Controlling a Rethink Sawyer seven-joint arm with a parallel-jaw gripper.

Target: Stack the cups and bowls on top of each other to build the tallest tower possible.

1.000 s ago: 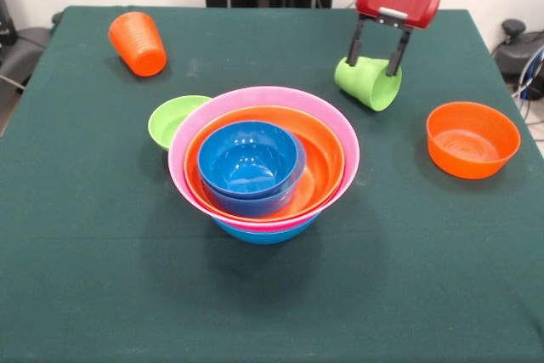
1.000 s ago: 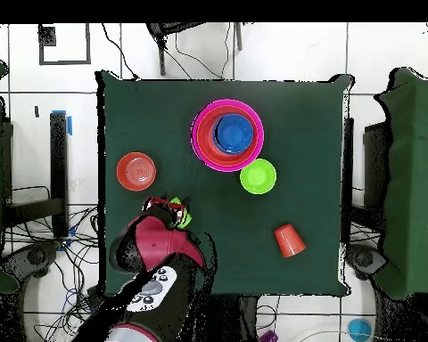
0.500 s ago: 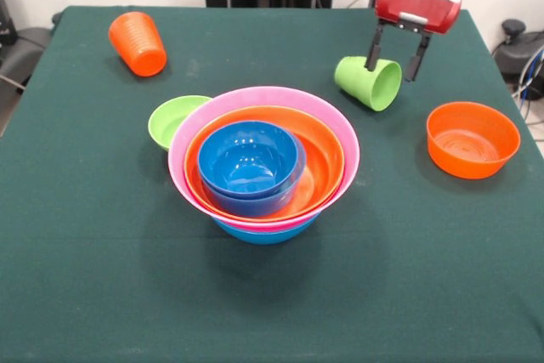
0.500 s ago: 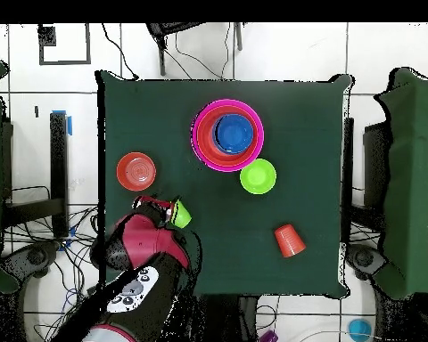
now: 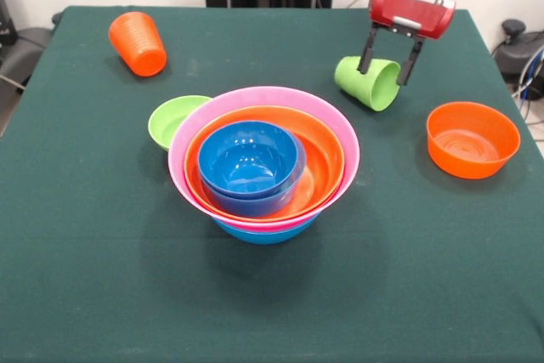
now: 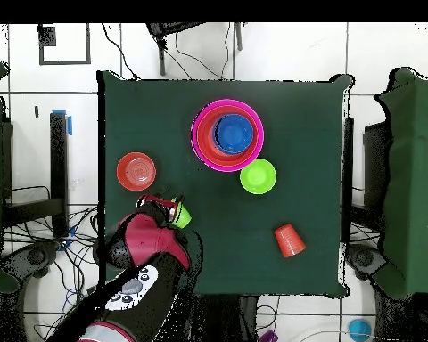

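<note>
Centrally on the green tabletop (image 5: 85,278): tower (image 5: 263,163) of nested bowls, small blue in orange in pink on wide blue. Small lime-green bowl (image 5: 174,120) touches its side. Small orange bowl (image 5: 472,138) well apart; ribbed orange cup (image 5: 138,43) on its side near a corner. Pincer (image 5: 388,60) descends from above, fingers spread astride the tilted lime-green cup (image 5: 368,82), whether grasping it I cannot tell.

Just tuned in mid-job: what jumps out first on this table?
The tower of nested bowls at the table's centre: small blue inside orange, pink, and a wide blue base. Behind it to the right in the front view, the gripper straddles the tipped lime green cup; the ribbed orange cup sits far back left.
</note>
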